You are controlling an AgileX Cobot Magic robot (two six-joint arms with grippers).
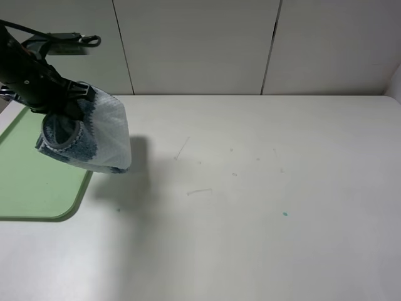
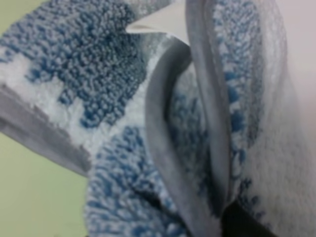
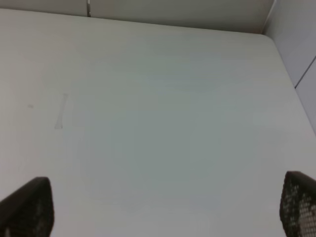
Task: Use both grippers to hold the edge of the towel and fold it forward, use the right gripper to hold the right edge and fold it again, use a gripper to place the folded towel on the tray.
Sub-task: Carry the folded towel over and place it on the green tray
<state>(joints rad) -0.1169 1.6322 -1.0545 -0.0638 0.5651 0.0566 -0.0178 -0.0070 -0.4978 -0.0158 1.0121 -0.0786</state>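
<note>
Left gripper (image 1: 66, 103) clamped on the folded towel (image 1: 94, 135), holding it in the air over the right rim of the tray (image 1: 37, 188); right gripper (image 3: 163, 207) jaws spread wide, holding nothing, over bare table (image 1: 263, 188) well apart from the tray. Both folds look done, only the set-down on the tray left. Towel hangs bunched, blue-and-white terry, grey hem (image 2: 163, 148) curling, small white tag (image 2: 158, 22) showing.

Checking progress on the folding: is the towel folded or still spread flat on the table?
Folded and bunched, not spread. The towel hangs off the table from the left gripper, above the edge of the green tray; the wrist view shows layered hems.
</note>
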